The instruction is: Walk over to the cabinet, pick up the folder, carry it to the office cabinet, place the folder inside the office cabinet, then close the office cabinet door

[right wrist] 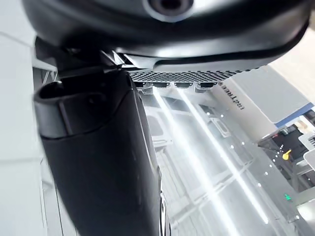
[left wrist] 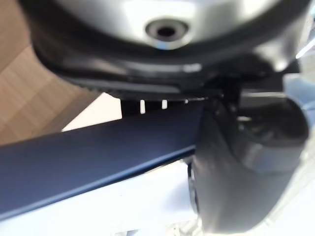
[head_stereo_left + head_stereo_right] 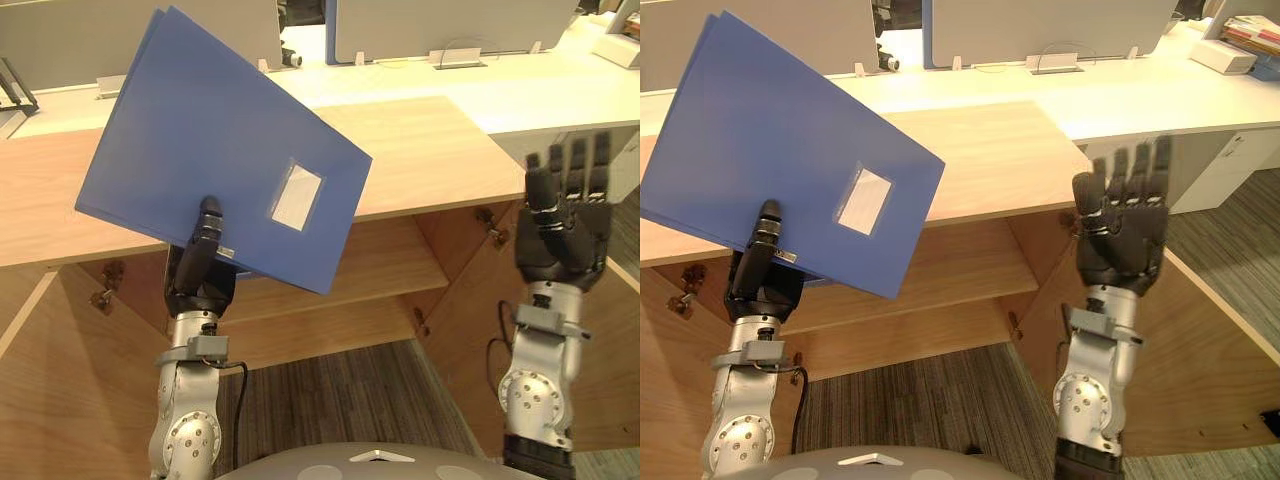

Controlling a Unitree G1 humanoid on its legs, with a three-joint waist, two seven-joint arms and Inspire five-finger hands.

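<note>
Folder (image 3: 200,140), pinched just at its 6 o'clock edge by the left hand (image 3: 200,268) while the right hand (image 3: 565,225) sits splayed and empty at 3 o'clock, could easily pivot loose.

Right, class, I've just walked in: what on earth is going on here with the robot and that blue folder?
The robot's left hand grips a flat blue folder with a white label near its lower edge, thumb on the front cover, holding it up, tilted, in front of the light wooden cabinet. The cabinet's doors stand open, showing a wooden shelf inside. The right hand is raised alongside, fingers straight, holding nothing. The folder is not yet inside.
</note>
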